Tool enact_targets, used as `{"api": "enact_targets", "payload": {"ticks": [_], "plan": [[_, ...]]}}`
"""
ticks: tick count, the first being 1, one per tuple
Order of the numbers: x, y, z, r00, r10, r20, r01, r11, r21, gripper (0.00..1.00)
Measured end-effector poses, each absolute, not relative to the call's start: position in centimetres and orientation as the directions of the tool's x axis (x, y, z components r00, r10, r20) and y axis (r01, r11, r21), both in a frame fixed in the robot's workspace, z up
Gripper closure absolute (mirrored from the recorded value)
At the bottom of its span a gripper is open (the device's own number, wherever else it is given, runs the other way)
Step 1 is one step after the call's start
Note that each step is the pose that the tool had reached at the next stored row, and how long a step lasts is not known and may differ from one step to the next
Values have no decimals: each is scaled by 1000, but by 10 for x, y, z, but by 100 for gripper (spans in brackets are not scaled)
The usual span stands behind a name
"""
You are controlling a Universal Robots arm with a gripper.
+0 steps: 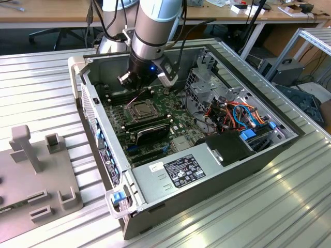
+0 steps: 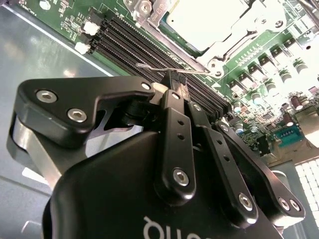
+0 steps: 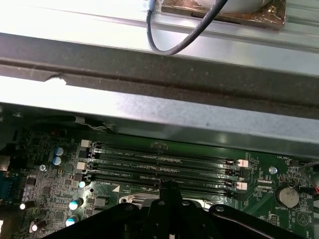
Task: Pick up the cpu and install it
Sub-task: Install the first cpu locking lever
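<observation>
There is one robot arm and one gripper, which hangs inside one open computer case above the green motherboard. In the second wrist view its two black fingers are pressed together at the tips, with nothing visible between them, so the gripper is clenched and holds nothing. The cpu lies in the one socket on the motherboard, as a pale silvery square inside the metal frame, just beyond the fingertips in the second wrist view. Between the gripper and the socket a thin wire lever crosses, very near the fingertips; I cannot tell if they touch it. Beside the socket I count four long black memory slots in the first wrist view. In the case there are also one long black card, one grey power box, and a bundle of orange and blue cables at the exterior view's right. The case stands on a ribbed metal table. At the exterior view's left one grey holder block rests on the table. Behind, a wooden desk is in the room.
</observation>
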State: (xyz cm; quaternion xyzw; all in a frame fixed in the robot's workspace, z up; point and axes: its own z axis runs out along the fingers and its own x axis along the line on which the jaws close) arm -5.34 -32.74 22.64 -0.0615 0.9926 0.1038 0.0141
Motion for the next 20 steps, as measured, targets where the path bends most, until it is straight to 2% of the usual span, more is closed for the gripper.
{"api": "enact_targets", "payload": {"ticks": [20], "plan": [[-42, -327, 218, -992, -119, -38, -124, 971, 205, 89]]}}
